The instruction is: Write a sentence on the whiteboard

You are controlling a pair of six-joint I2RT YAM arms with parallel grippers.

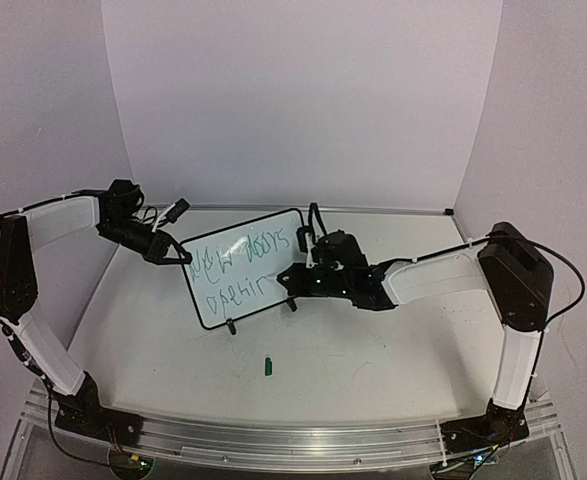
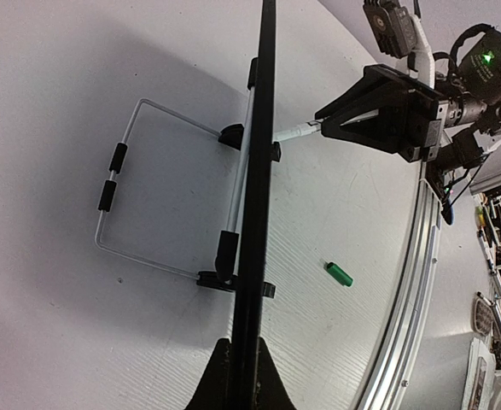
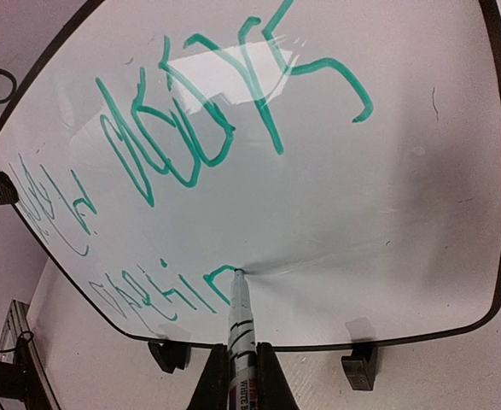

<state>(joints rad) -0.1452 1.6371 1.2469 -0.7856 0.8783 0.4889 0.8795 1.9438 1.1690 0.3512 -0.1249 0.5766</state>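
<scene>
White counter [image 1: 373, 350], centre: the small glossy black-framed whiteboard [image 1: 235, 306] stands, the left gripper [image 2: 241, 380] clamping its edge. The right gripper [image 3: 241, 389] grips a white-barrelled marker [image 3: 241, 320] (tip touching), and blank board lies toward the counter's right edge, beyond the green handwritten sentence [image 3: 190, 145].

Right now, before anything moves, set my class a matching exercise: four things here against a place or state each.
Things: 1 whiteboard; 2 marker; 3 green cap; 4 sentence.
States: a lying loose on the table; b tip on the board; c standing on its feet; d green, in two lines.
Pairs: 1-c; 2-b; 3-a; 4-d.
</scene>
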